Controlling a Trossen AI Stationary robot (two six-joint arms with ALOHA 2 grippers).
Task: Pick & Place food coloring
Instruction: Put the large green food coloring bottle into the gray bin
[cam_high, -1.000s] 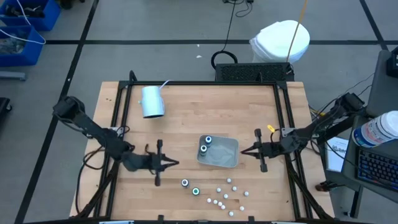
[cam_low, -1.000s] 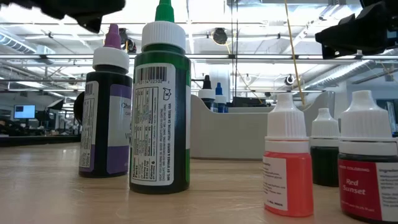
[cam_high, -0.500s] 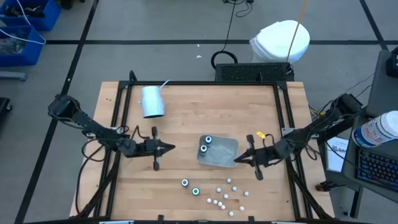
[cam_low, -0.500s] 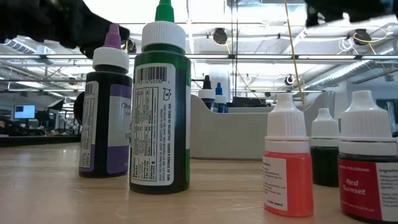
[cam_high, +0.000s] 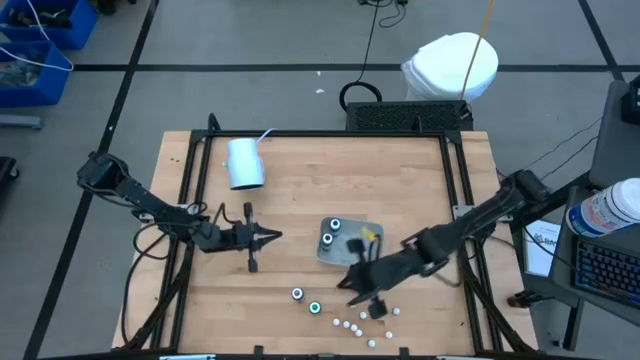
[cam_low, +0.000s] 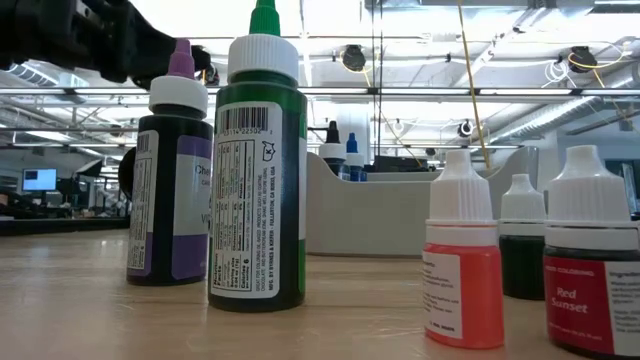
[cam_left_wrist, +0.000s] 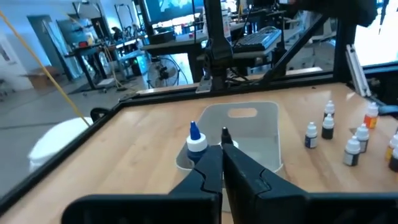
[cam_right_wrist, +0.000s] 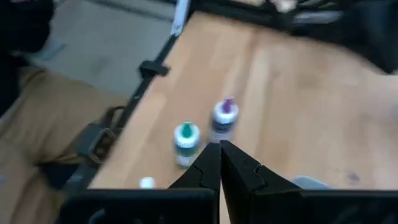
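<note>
Left end effector (cam_high: 262, 237) parked at center-left of the bench (cam_high: 290, 180), fingers together, empty — a waiting pose pointed at the tray (cam_high: 368, 255). Two big bottles (cam_high: 331, 232) already stand in the tray's left half; two more (cam_high: 305, 301) stand lower center, the small white-capped ones (cam_high: 352, 324) scattered just right of them. Right end effector (cam_high: 362, 290), fingers together and holding nothing, moves well above the bench, pointed toward the two big lower-center bottles — likely lining up the next pick.

High cam overhead; low cam table-level, close on bottles (cam_low: 258, 165).
</note>
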